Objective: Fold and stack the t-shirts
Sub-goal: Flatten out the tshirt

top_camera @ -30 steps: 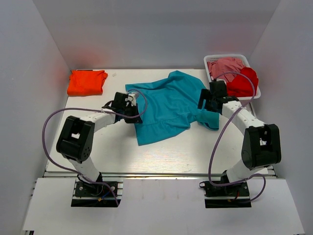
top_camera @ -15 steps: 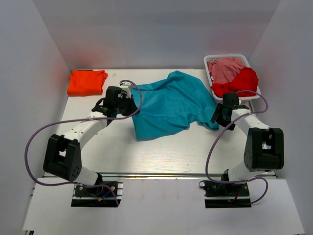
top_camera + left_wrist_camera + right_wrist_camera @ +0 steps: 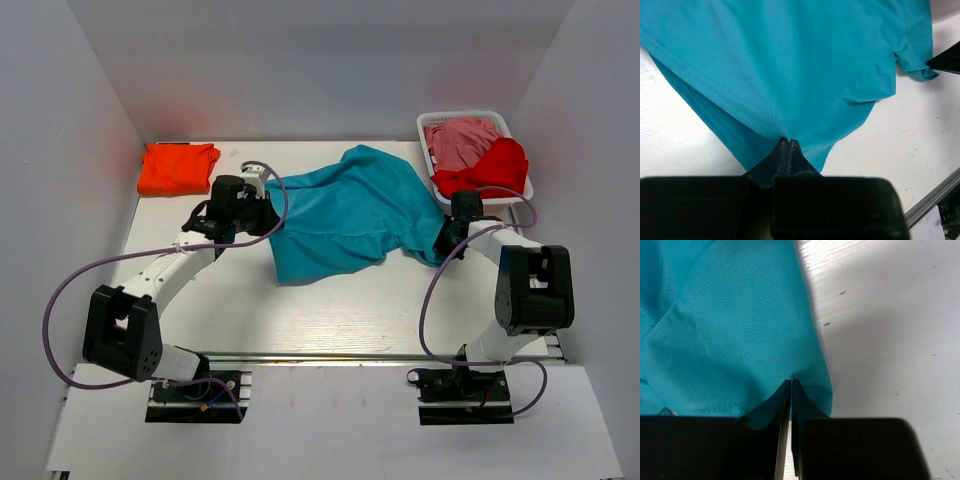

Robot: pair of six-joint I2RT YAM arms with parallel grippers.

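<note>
My right claw [image 3: 791,382] has gone from wide to pinched on the teal shirt's [image 3: 345,210] right corner. My left claw [image 3: 788,142] stays clamped on its left hem. The table [image 3: 330,320] carries the shirt, spread mid-way between my claws. The basket [image 3: 470,115] at far right holds a red shirt [image 3: 492,166] and a pink shirt [image 3: 460,140]. The folded orange shirt [image 3: 178,168] lies far left.

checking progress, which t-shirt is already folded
The orange t-shirt at the far-left corner: a compact rectangle. The teal shirt lies spread out; red shirt and pink shirt sit bunched in the basket.
</note>
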